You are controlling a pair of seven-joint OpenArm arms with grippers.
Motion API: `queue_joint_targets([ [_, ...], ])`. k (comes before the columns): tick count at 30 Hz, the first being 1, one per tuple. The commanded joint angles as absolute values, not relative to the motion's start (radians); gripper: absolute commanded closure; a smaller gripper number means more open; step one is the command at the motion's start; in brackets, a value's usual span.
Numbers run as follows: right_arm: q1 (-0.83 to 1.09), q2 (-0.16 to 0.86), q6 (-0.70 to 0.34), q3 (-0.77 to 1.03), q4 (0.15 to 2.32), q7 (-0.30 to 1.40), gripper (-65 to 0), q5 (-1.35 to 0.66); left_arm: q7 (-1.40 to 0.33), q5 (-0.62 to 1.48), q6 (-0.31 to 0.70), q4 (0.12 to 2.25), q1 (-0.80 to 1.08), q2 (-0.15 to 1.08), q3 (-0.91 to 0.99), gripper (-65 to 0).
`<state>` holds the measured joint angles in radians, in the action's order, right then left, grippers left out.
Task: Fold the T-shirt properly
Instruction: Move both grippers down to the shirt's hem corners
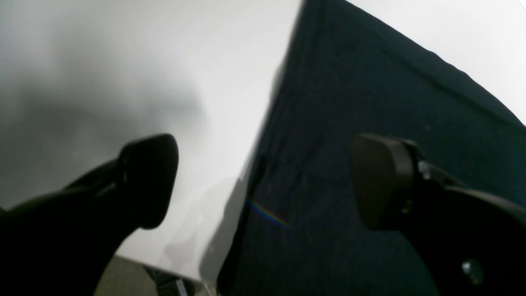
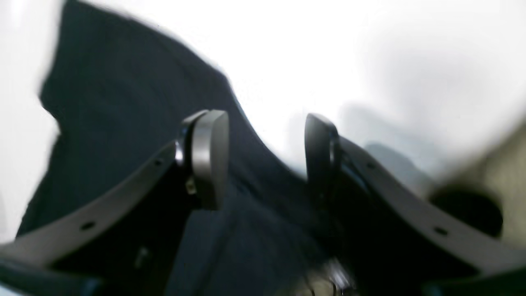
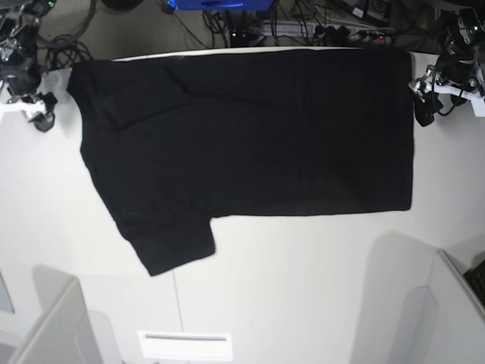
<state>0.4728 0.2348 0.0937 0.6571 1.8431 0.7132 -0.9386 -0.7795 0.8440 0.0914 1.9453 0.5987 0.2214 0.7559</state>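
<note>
The T-shirt (image 3: 250,144) lies flat on the white table (image 3: 303,288), plain black side up, with one short sleeve (image 3: 170,246) pointing toward the front edge. My left gripper (image 3: 423,106) hovers at the shirt's far right corner. In the left wrist view the left gripper (image 1: 263,181) is open wide, straddling the T-shirt (image 1: 370,102) edge with nothing held. My right gripper (image 3: 42,114) sits just off the shirt's far left corner. In the blurred right wrist view the right gripper (image 2: 263,160) is open over the T-shirt (image 2: 123,102) edge.
Cables (image 3: 68,38) and a blue object (image 3: 220,4) lie beyond the table's far edge. Grey panels stand at the front left (image 3: 53,326) and front right (image 3: 455,318). A white label (image 3: 184,345) sits near the front edge.
</note>
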Motion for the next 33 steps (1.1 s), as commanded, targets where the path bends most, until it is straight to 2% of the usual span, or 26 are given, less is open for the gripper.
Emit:
queue_joint_targets([
  [1,0.446,0.271,0.084,0.636,1.83,0.714,-28.7,-0.947,-0.759,0.86,0.101,1.96,0.587,0.24,0.762,-63.5],
  [3,0.372,0.311,0.084,0.57,1.774,0.725,-28.7,-0.947,-0.759,0.86,0.101,1.96,0.568,0.268,0.753,-59.2],
  [5,0.311,0.344,0.084,0.515,1.73,0.728,-28.7,-0.947,-0.76,0.86,0.101,1.959,0.545,0.275,0.751,-50.0],
  [7,0.245,0.369,0.085,0.455,1.685,0.725,-28.7,-0.947,-0.76,0.86,0.101,1.959,0.526,0.278,0.751,-34.7],
  [11,0.119,0.394,0.085,0.36,1.604,0.727,-28.7,-0.947,-0.76,0.86,0.101,1.957,0.519,0.28,0.759,0.0],
  [16,-0.059,0.43,0.085,0.213,1.448,0.72,-29.0,-0.947,-0.76,0.86,0.101,1.956,0.519,0.28,0.757,0.0],
  [25,-0.4,0.449,0.084,-0.028,1.084,0.719,-46.2,-0.947,-0.759,0.86,0.101,1.954,0.519,0.28,0.76,0.0],
  [33,-0.647,0.443,0.082,-0.366,0.768,0.533,-47.7,-0.947,-0.759,0.858,0.097,1.942,0.522,0.28,0.76,0.0],
])
